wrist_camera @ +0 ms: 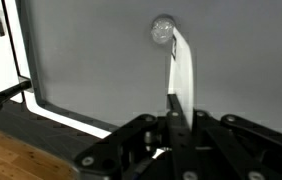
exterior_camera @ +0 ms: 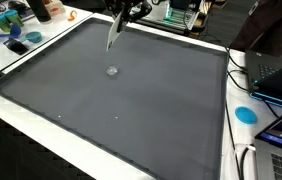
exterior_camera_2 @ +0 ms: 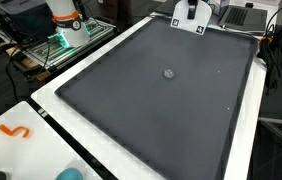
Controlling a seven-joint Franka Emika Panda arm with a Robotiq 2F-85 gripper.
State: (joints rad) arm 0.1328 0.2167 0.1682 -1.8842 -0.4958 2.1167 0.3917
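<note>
big dark grey mat (exterior_camera: 161,110) covering most of a white worktop (exterior_camera: 41,125), lab clutter and a laptop (exterior_camera: 281,75) around the edges. the hand (exterior_camera: 124,13) sits up at the far edge of the mat, clenched tight on the top end of a broad, flat whitish plate that hangs down at a slant, its lower tip in the air and off the mat as far as i can tell. the nearest other thing is a small round clear-looking piece (exterior_camera: 112,71), lying alone on the mat in the far half, well away from every edge.

my read: this is the carry-and-line-up part, plate gripped and held above the round piece, nothing touching yet. any move down looks fiddly, since the target is tiny.

views: the wrist view looks straight along the plate (wrist_camera: 184,75) from the shut fingers (wrist_camera: 171,112), so its tip seems to meet the round piece (wrist_camera: 162,28), but that view can't show the height gap. in an exterior view the round piece (exterior_camera_2: 167,73) is plain and the plate shows its wide face, and an orange hook-shaped thing (exterior_camera_2: 16,131) shows on the near worktop.
</note>
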